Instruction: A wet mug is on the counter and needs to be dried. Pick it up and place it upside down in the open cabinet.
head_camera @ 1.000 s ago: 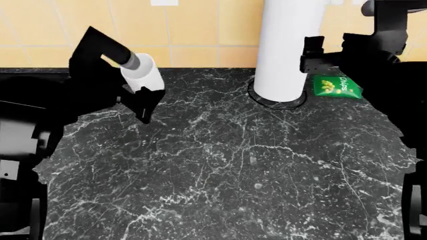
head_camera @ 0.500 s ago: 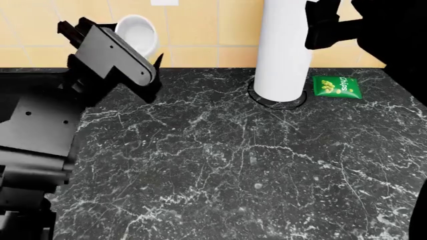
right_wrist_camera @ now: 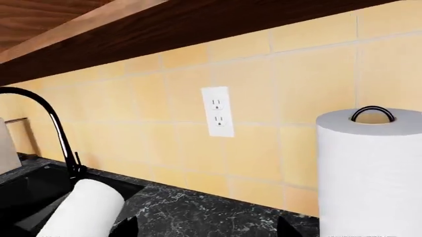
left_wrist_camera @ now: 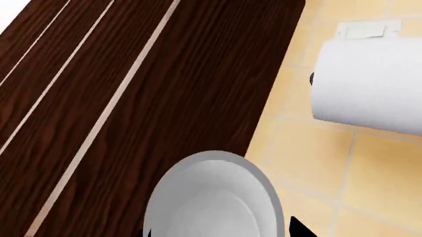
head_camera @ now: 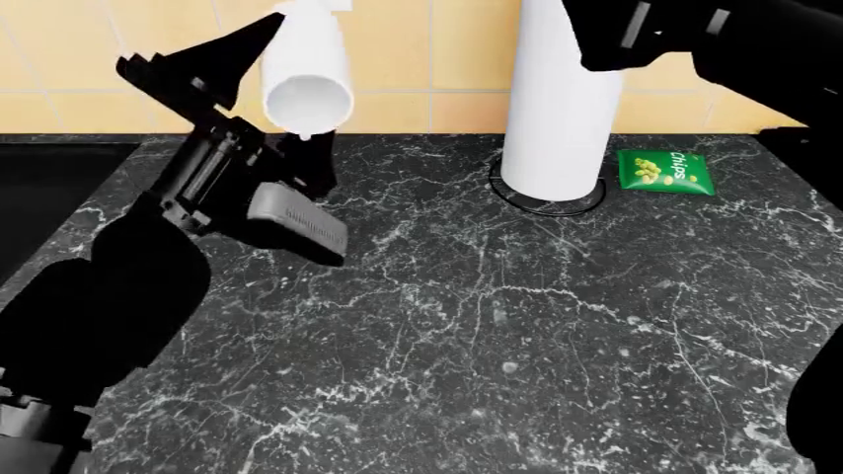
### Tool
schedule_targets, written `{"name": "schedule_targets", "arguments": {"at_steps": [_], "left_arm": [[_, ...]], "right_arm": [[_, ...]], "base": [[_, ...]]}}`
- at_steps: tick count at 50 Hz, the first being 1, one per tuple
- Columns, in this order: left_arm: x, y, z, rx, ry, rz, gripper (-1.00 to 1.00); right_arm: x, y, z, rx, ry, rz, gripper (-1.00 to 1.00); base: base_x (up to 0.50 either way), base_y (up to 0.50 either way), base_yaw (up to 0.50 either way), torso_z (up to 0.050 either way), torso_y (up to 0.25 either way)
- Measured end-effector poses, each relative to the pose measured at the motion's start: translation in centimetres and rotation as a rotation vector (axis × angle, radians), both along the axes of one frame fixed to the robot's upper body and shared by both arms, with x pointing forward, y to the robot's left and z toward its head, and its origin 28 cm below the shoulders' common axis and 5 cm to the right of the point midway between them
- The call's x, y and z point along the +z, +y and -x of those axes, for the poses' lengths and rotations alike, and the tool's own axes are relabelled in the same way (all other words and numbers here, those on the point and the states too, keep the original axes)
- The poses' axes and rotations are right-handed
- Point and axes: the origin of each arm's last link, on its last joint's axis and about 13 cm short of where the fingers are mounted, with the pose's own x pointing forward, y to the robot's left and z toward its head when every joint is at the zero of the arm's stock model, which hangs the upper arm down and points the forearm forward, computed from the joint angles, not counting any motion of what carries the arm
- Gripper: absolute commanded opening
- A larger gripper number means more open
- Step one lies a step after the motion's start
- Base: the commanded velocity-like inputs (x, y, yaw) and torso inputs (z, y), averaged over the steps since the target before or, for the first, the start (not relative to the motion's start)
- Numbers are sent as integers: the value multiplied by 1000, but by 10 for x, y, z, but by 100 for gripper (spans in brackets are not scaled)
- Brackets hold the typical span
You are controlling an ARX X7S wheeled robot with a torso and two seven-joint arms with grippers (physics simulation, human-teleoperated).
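Left gripper [head_camera: 283, 74] around raised mug [head_camera: 307, 84]

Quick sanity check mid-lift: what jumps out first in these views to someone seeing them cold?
The white mug held high in the left gripper above the marble counter, open mouth tipped toward the head camera. Next, the tall paper towel roll at the tiled wall, with a green chips bag lying beside it.
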Motion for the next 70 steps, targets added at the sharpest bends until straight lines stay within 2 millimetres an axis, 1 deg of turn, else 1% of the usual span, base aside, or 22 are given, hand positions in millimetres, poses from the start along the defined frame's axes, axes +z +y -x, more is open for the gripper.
{"name": "schedule_targets", "arguments": {"at_steps": [5, 10, 20, 28, 43, 58, 70], "left_arm": [[5, 1, -11, 6, -173, -70, -100], [10, 4, -22, 13, -307, -124, -100], [17, 9, -39, 11, -450, -182, -100], [18, 10, -42, -1, -490, -203, -100], [9, 6, -36, -44, -526, -234, -100], [2, -2, -32, -64, -551, -232, -100], [2, -10, -28, -77, -561, -219, -100]], "right_arm": [[2, 3, 9, 60, 29, -2, 100], [-3, 5, 15, 119, 86, 3, 100], [-16, 8, 26, 221, 199, 17, 100], [-20, 8, 33, 265, 233, 41, 100], [-17, 9, 40, 300, 233, 66, 100], [-16, 12, 46, 334, 232, 62, 100], [-21, 14, 46, 354, 245, 59, 100]], "base": [[0, 0, 0, 0, 0], [0, 0, 0, 0, 0], [0, 0, 0, 0, 0], [0, 0, 0, 0, 0], [0, 0, 0, 0, 1], [0, 0, 0, 0, 0], [0, 0, 0, 0, 0]]}}
